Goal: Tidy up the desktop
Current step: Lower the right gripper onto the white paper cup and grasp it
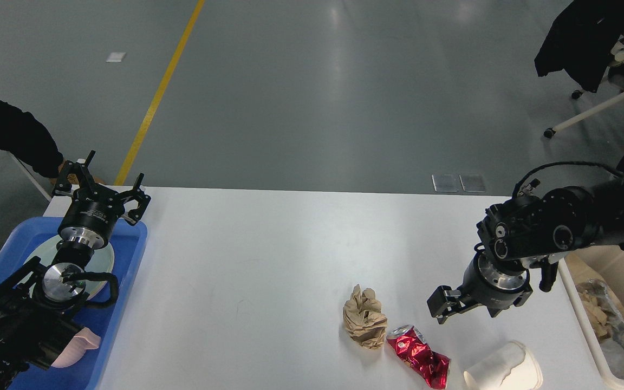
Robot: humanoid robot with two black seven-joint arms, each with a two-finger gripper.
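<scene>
Right gripper (442,306) hangs low over the bench (268,260), just above the crushed red can (418,356); only one black finger shows clearly, so I cannot tell whether it is spread or closed, and nothing is seen in it. Left gripper (103,192) stands spread and empty above the blue plastic tray (128,254) at the bench's left edge. That bench, smooth, white and round-cornered, fills the lower view. A cream bin (577,319) with crumpled waste sits at its right. Near the front lie a wadded brown paper ball (365,317), touching the glossy dented can, and a tipped white paper cup (504,372).
</scene>
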